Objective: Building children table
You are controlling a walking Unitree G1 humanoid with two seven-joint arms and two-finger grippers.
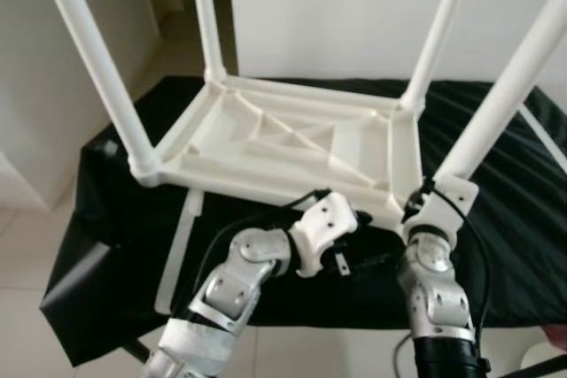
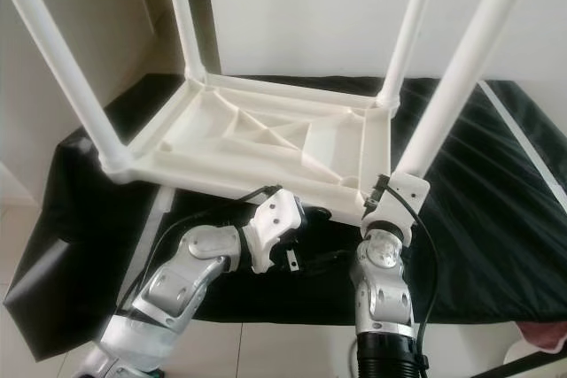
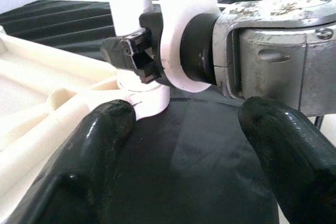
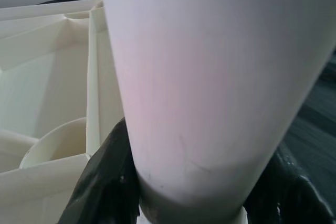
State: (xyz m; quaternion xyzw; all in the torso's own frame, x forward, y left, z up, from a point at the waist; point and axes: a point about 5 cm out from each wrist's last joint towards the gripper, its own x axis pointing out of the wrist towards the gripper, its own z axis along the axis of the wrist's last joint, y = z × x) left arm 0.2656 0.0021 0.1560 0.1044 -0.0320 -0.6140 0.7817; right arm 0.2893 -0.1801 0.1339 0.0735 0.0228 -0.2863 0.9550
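A white plastic children's table [image 1: 283, 143] lies upside down on a black cloth, its four legs pointing up. My right gripper [image 4: 194, 192] is shut on the near right leg [image 1: 505, 95] just above its socket at the table's corner, and its black fingers [image 4: 105, 182] press both sides of the tube. My left gripper [image 3: 184, 156] is open and low over the cloth beside that same corner. One of its fingers [image 3: 94, 150] is close to the table's rim, and it faces the right wrist. In the head view the left gripper [image 1: 359, 261] sits under the table's near edge.
The black cloth [image 1: 115, 219] covers a low surface with pale tiled floor around it. A loose white strip [image 1: 182, 250] lies on the cloth at the near left, and another white strip [image 2: 523, 143] lies at the right. A white wall stands behind.
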